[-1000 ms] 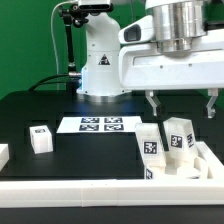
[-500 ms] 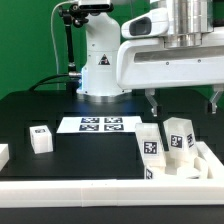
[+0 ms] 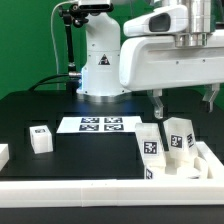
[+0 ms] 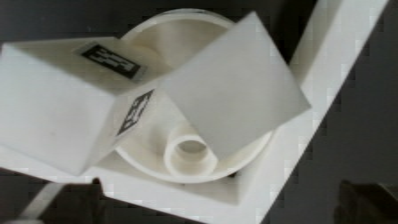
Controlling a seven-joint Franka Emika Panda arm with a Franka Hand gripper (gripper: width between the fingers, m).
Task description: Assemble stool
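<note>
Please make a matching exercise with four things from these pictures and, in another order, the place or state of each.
1 gripper
2 marker board
3 lone leg
4 round seat

a lies flat, mid-table
b partly covered by two legs
c open, holding nothing
d stands apart, toward the exterior view's left

Pairs: 1-c, 2-a, 3-d, 4-b
</note>
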